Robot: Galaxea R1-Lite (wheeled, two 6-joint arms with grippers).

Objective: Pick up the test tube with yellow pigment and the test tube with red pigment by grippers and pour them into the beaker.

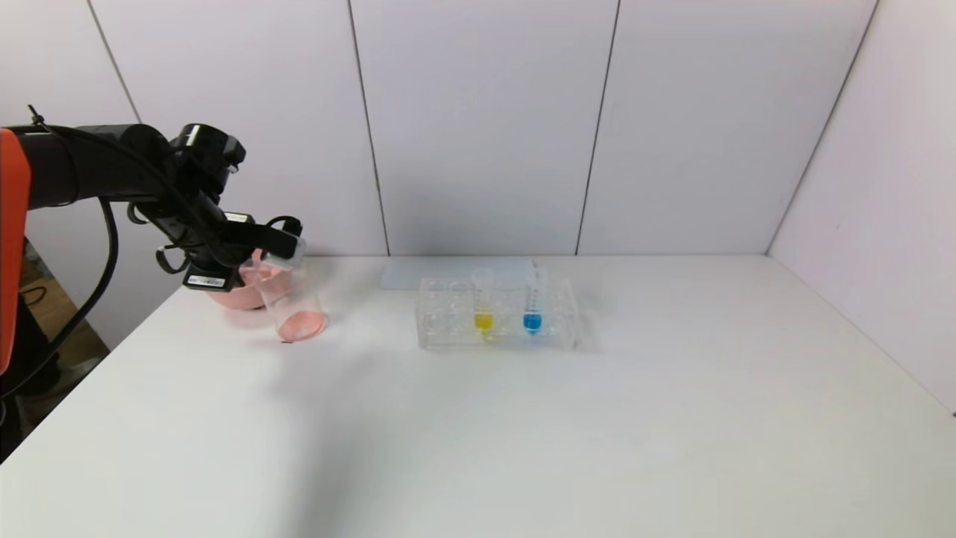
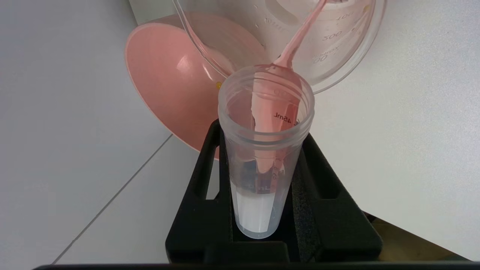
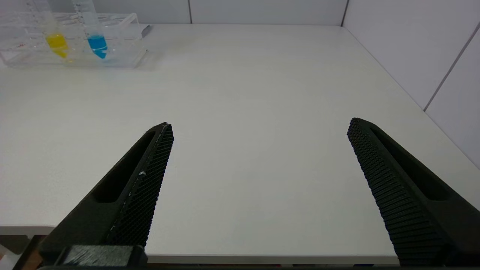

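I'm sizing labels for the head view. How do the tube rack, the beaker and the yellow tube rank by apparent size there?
Largest to smallest in the head view:
1. Tube rack
2. Beaker
3. Yellow tube
All sit at a similar depth, so the order is fairly safe.

A white worktop (image 1: pixel 597 418) carries a clear tube rack (image 1: pixel 448 321) near its far edge, about mid-width. A tube of blue liquid (image 1: pixel 532 308) stands upright in the rack's right part. Far left sits a pink bowl (image 1: pixel 235 295). A pale flat sheet (image 1: pixel 418 273) lies just behind the rack.
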